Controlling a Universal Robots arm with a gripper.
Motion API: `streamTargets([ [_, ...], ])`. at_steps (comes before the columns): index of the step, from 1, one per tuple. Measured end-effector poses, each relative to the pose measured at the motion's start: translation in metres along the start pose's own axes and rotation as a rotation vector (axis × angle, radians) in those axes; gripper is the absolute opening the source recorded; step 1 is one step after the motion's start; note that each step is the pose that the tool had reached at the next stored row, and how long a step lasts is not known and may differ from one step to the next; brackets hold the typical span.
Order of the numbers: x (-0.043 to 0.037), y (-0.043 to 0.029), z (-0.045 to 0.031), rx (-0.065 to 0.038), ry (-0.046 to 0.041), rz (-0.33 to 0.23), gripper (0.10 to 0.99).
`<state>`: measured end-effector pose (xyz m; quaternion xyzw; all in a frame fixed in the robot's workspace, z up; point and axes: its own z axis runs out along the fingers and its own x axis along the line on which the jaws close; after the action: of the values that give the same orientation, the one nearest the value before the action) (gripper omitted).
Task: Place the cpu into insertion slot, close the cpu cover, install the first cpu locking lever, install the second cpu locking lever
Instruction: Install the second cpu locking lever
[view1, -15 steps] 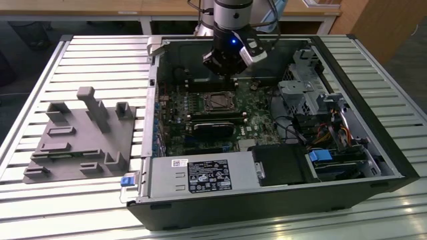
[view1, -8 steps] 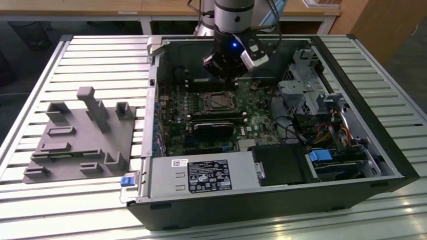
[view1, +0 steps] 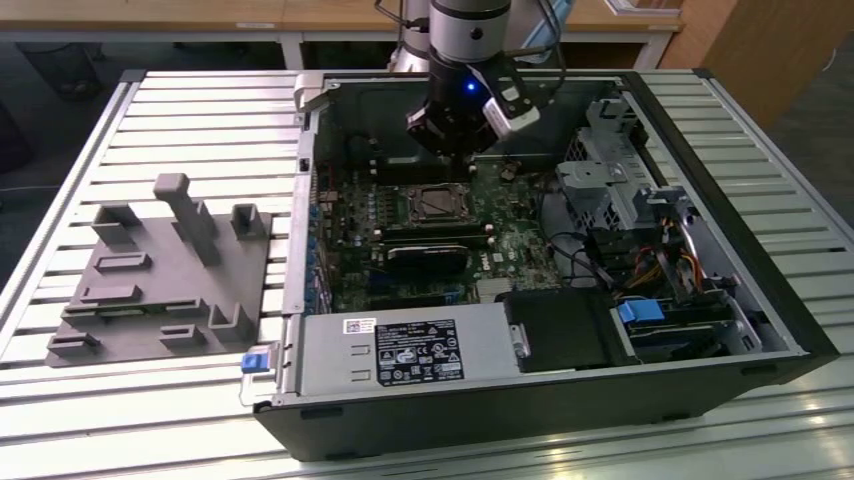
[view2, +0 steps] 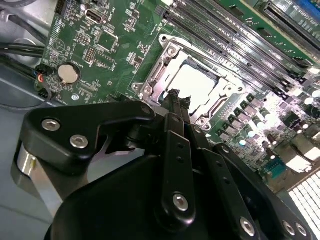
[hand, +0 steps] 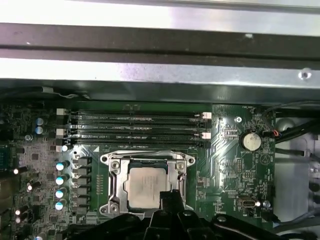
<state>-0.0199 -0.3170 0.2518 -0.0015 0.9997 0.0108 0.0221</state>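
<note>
A: Where was the cpu (hand: 144, 186) seen?
B: Seated in the insertion slot (hand: 115, 165), framed by the cpu cover (hand: 172, 176); the gripper (hand: 169, 196) was held just above, its fingers pressed together, empty.
A: The risk?
B: The cover's edge could be snagged and the chip knocked askew

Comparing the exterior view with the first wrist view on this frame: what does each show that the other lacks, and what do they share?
Exterior view only: the grey fixture on the slatted table, the power supply, the drive bay with blue tabs, and the arm's body above the case.

First wrist view only: the coin battery, the row of capacitors, and the cpu's metal top seated under the closed cpu cover.

Shared: the insertion slot, the memory slots, and the end effector close by the slot.
</note>
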Motion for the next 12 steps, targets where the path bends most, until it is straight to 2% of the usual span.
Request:
streamTargets([
  [12,0.0000,-0.0106,-0.0007,0.000,0.0001,0.000,0.106],
])
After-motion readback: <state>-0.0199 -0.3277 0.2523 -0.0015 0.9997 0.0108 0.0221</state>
